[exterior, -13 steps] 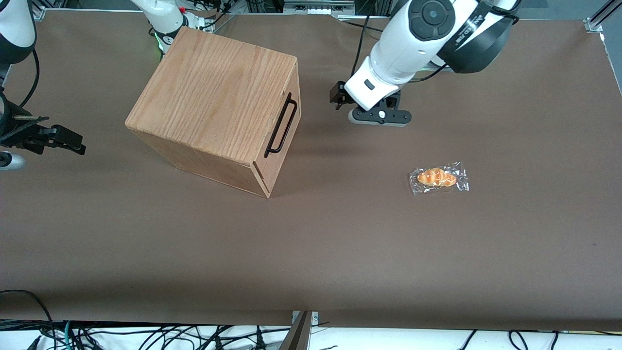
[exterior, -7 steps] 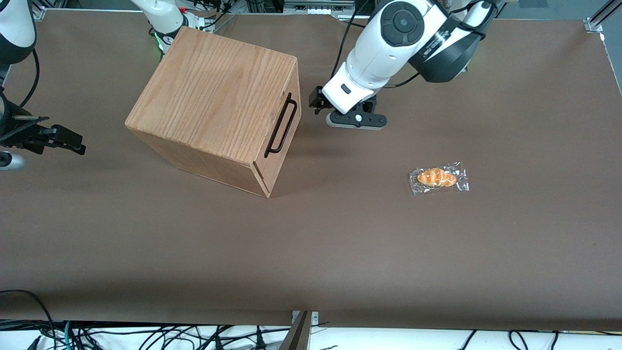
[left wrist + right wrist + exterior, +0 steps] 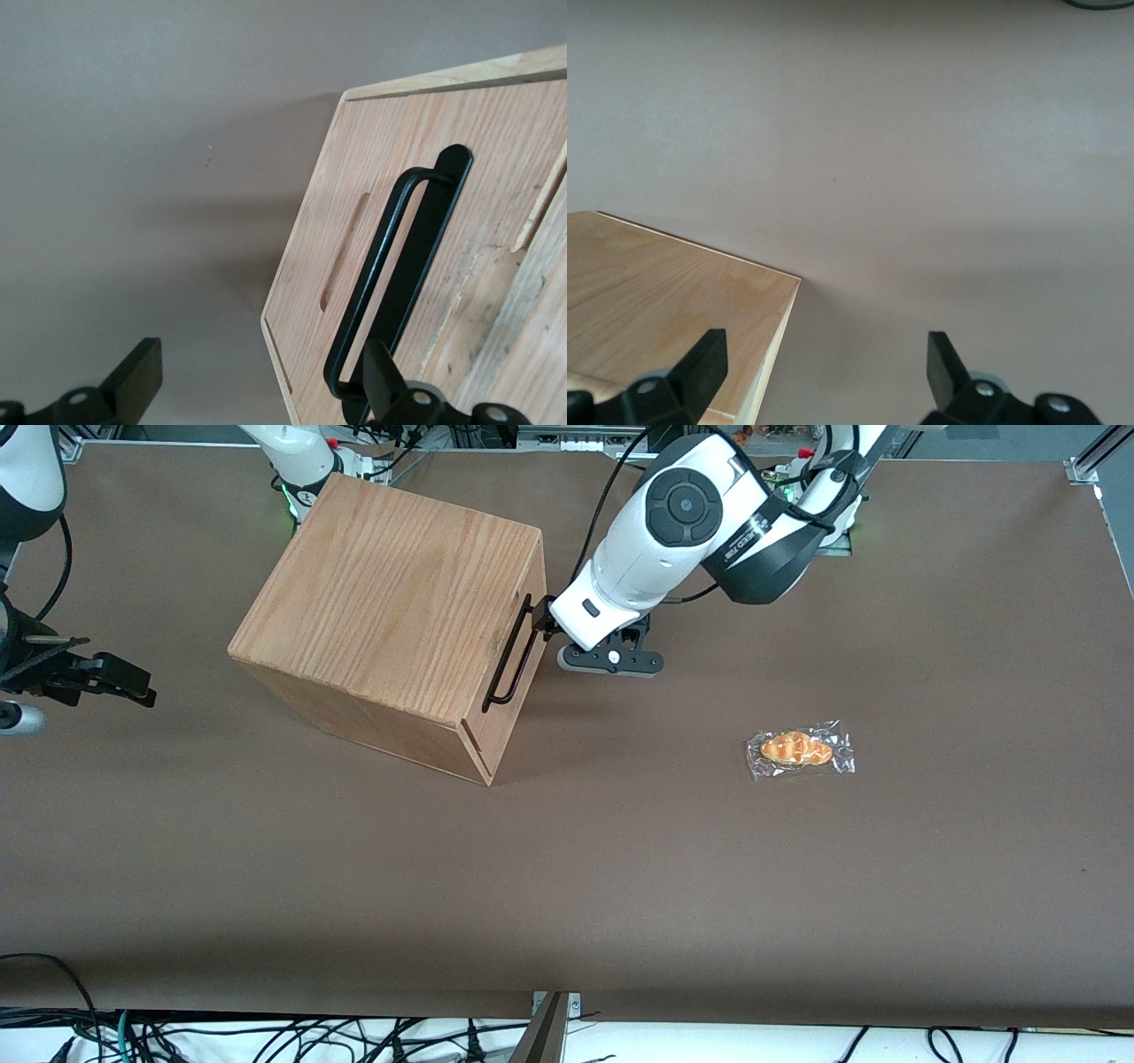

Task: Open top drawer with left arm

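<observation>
Front view: an oak-grain wooden box (image 3: 390,611) stands on the brown table (image 3: 567,868), turned at an angle, with its top drawer (image 3: 524,657) shut flush in the box's face. A long thin black bar handle (image 3: 512,654) runs along the drawer front. The left arm (image 3: 682,522), white with a dark grey round joint cap, reaches down toward this face, and its gripper (image 3: 542,622) sits right at the end of the handle that is farther from the camera, apparently touching it or just short of it. A wrapped croissant (image 3: 799,749) lies on the table toward the working arm's end, well apart from the box and nearer the camera than the gripper. Left wrist view: the drawer front (image 3: 425,266) fills one side, light wood with the black handle (image 3: 394,283) standing off it. The gripper (image 3: 257,390) is spread wide, holding nothing; one black fingertip (image 3: 379,376) overlaps the handle's end, the other finger (image 3: 133,376) is over bare table. Right wrist view: a corner of the wooden box's top (image 3: 664,310) shows above the brown table (image 3: 921,133).
</observation>
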Robot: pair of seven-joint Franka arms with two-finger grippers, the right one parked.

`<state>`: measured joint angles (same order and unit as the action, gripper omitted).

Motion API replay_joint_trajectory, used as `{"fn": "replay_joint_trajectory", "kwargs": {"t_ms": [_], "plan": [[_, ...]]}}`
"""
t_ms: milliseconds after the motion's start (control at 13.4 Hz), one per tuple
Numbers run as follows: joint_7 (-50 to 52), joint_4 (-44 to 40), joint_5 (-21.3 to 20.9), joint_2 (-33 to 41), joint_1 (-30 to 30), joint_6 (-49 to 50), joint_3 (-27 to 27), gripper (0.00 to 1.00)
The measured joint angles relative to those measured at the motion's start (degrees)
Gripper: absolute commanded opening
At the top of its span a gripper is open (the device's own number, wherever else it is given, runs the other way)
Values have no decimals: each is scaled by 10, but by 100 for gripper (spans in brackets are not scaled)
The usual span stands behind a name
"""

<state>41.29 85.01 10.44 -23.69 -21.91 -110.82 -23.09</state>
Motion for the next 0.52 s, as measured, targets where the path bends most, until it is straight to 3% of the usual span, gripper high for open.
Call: {"fn": "replay_joint_trajectory", "kwargs": {"t_ms": [522], "plan": [[4,-9,0,-35,-17,-56,0,100]]}}
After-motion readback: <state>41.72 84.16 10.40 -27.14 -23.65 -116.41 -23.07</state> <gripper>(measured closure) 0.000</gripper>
